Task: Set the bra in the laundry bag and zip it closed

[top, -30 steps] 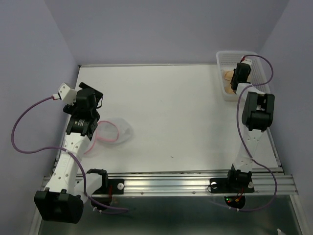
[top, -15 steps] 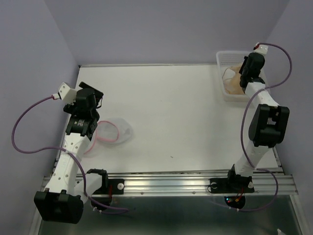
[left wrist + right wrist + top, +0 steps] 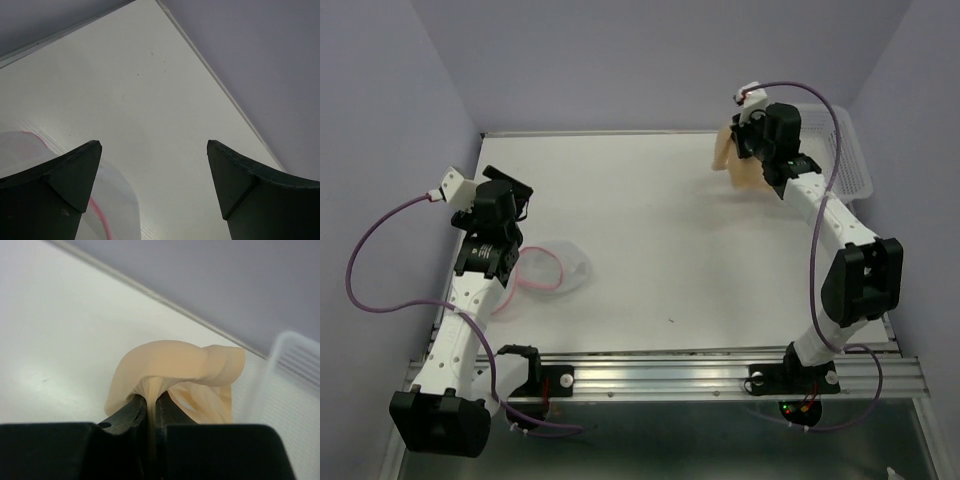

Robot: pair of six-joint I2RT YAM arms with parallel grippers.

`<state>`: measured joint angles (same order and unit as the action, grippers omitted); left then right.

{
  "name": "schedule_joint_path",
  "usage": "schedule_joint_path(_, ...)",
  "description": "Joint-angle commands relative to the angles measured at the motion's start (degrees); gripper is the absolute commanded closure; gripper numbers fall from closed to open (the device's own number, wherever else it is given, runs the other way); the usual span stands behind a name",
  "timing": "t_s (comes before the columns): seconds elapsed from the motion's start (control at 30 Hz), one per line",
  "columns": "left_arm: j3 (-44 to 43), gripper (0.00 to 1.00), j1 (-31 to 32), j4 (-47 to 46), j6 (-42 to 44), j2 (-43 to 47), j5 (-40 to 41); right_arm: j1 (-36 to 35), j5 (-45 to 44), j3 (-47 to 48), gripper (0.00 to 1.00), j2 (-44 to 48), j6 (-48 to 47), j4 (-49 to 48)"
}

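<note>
The white worktop carries a lattice basket at its far right corner. The laundry bag lies at the near left. The bra hangs above the worktop, just left of the basket, clamped in the right hand. The left hand hovers at the bag's left edge, fingers apart and empty. Carrying across, bagging and zipping all remain.

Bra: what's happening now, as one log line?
right gripper: shut on bra | bra: held outside basket | left gripper: open, by laundry bag | step: bra not bagged yet
</note>
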<state>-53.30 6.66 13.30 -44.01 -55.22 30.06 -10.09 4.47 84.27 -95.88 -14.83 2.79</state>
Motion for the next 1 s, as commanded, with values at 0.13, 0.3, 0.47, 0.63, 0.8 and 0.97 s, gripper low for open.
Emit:
schedule_joint_path(0.13, -0.1, 0.01, 0.1, -1.2, 0.0, 4.1, 0.4, -7.5, 25.7, 2.8, 0.93, 1.6, -8.5, 4.3)
schedule_joint_path(0.3, 0.4, 0.01, 0.1, -2.0, -0.5, 5.5, 0.3, -15.3, 24.3, 5.6, 0.93, -1.4, -10.2, 5.2)
schedule_joint_path(0.47, 0.4, 0.01, 0.1, -2.0, -0.2, 5.4, 0.3, -18.4, 26.1, 4.9, 0.91, -3.7, -11.9, 7.2)
schedule_joint_path(0.63, 0.7, 0.01, 0.1, -2.0, -0.3, 5.2, -0.5, -18.4, 22.2, -2.8, 0.87, -3.1, -12.8, 7.1)
schedule_joint_path(0.8, 0.9, 0.01, 0.1, -2.4, 0.3, 4.8, -1.5, -18.4, 16.9, -12.6, 0.65, -3.7, -15.3, 7.3)
schedule_joint_path(0.97, 1.5, 0.01, 0.1, -4.9, 2.3, 3.0, -6.3, -18.4, 14.7, -14.4, 0.00, -4.9, -13.3, 8.0)
